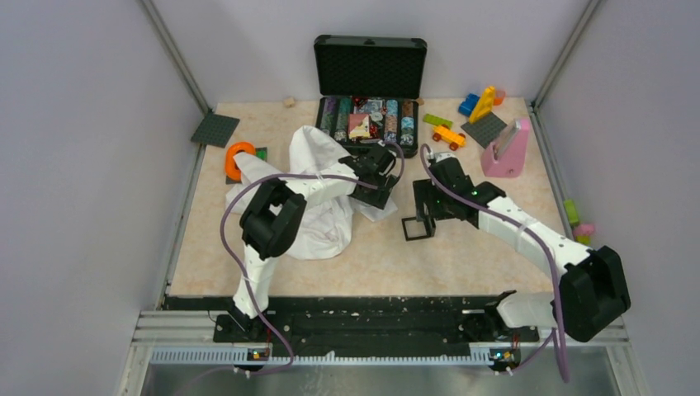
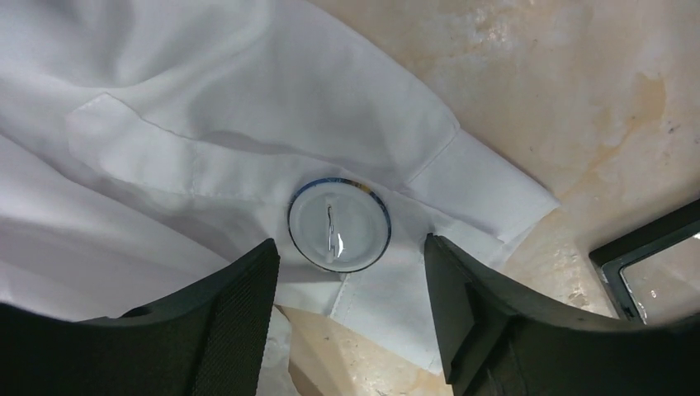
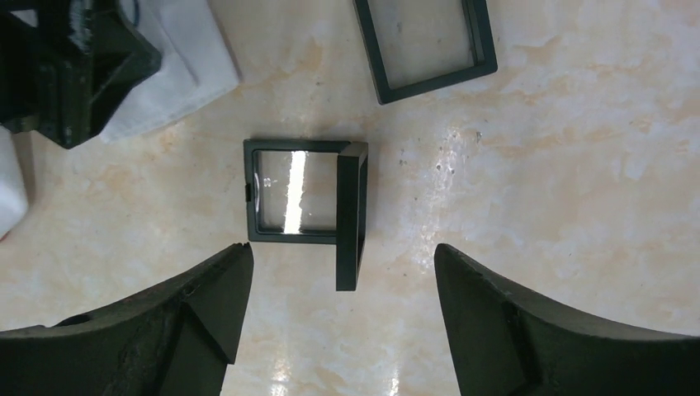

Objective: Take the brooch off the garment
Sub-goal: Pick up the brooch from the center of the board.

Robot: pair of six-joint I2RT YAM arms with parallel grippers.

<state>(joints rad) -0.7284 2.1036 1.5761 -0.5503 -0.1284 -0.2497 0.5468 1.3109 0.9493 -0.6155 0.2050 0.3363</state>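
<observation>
We see first the beige table (image 1: 413, 264), and on its left half the white garment (image 1: 312, 150) lies crumpled in a heap. The left arm (image 1: 272, 219) is bent sharply at the elbow above this cloth and reaches to the right over it, the wrist pointing down at the garment's right edge. The right arm (image 1: 528, 235) stretches from its base diagonally toward the middle of the table, its wrist also turned downward. Behind both stands an open black case (image 1: 370, 91) with colourful pieces inside.

The left gripper (image 2: 348, 247) hangs just above the cloth with its jaws well apart, and it grasps nothing. The right gripper (image 3: 342, 252) is likewise spread wide and empty, over bare table. Just ahead of its fingers lies a small black square frame (image 3: 297, 191), hinged open, and a second frame (image 3: 425, 41) lies further on.

The brooch (image 2: 339, 224) sits on the garment near a folded cuff. It shows us a pale round back with a pin, directly between the left fingers (image 2: 239, 305) and touched by neither.
</observation>
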